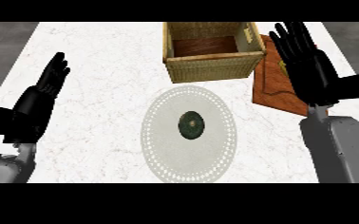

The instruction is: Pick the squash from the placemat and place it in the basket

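A white marble counter [98, 66] is filling the view. A round, pale, lace-edged placemat [161, 156] is lying at about six o'clock from the counter's middle. A square wicker basket [210, 69] is standing at twelve o'clock, apart from the mat, its dark wooden floor showing inside. Just beside the basket, at two o'clock, a brown wooden board [273, 92] is lying partly hidden under the right hand [312, 71], which is showing straight, spread fingers and grasping nothing. At nine o'clock, near the counter's edge, the left hand [38, 102] is resting released, fingers straight and pointing up, well apart from the mat. The squash [191, 125], small, round and dark green, is sitting at the centre of the placemat, with neither hand touching it.
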Robot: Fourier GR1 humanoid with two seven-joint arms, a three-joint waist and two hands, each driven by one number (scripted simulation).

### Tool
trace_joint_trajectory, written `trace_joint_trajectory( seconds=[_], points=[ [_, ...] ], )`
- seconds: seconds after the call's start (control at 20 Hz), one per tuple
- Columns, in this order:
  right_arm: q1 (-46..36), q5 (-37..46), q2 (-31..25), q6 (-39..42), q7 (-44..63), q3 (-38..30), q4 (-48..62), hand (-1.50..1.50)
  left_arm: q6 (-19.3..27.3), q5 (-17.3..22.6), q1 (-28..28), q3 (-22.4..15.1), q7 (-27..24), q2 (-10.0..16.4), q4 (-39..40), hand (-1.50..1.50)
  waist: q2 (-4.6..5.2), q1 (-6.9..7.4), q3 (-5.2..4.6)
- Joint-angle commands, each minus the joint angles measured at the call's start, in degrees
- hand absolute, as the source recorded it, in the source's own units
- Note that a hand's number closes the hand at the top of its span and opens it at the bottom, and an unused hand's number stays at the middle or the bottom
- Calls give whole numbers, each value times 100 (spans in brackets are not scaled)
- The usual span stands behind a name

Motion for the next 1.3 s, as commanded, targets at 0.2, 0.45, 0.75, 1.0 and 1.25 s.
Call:
trace_joint_trajectory(
  seconds=[0.2,0.45,0.75,1.0,1.25],
  points=[
    [-690,540,801,-62,-467,895,138,150,-61,404,873,-423,603,-696,956,0,229,532,-172],
    [-772,1904,1368,-362,-804,2898,225,150,-342,573,1225,-534,957,-618,1219,0,143,581,-171],
    [-1106,3426,1391,-2305,501,4165,536,-150,-230,506,1268,-493,817,-801,1511,0,77,326,-184],
    [-2140,4996,524,-2138,2156,4010,785,-150,-240,613,1424,-342,965,-617,1281,0,-49,119,-203],
    [-3043,4974,-273,-422,3613,3886,-132,-150,-179,571,1689,-349,812,-696,1254,0,-66,-23,-185]
  ],
)
